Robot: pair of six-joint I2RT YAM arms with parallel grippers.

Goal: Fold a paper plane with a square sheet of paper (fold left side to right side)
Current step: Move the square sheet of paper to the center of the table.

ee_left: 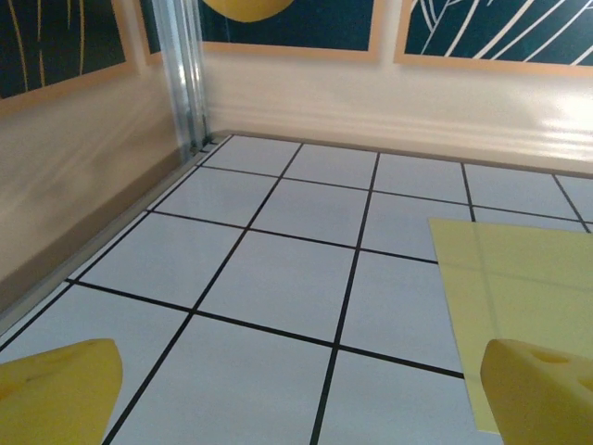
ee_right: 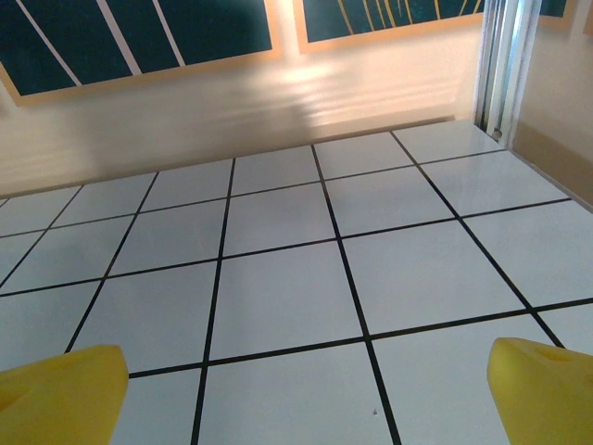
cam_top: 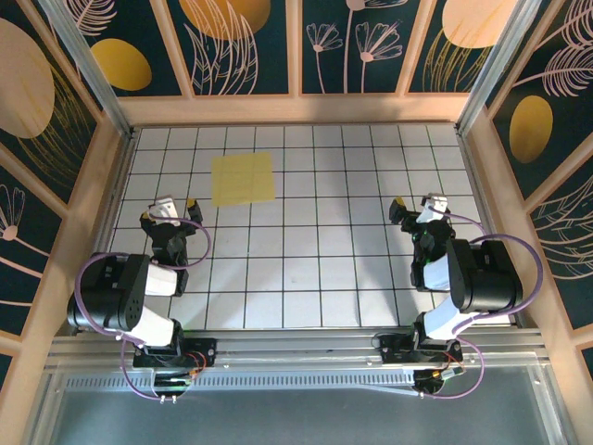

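Observation:
The square sheet of paper (cam_top: 243,179) lies flat and unfolded on the white grid table, left of centre toward the back. In the left wrist view the same pale-yellow sheet (ee_left: 528,297) lies ahead and to the right. My left gripper (cam_top: 170,209) hovers near the table's left side, just in front and left of the sheet, open with nothing between its yellow fingertips (ee_left: 56,394). My right gripper (cam_top: 419,209) is open over bare tiles on the right side, well away from the paper, its yellow fingertips (ee_right: 547,394) wide apart.
Wooden walls with dark patterned panels (cam_top: 296,46) enclose the table on three sides. Metal corner posts (ee_left: 181,74) stand at the back corners. A metal rail (cam_top: 296,348) with both arm bases runs along the near edge.

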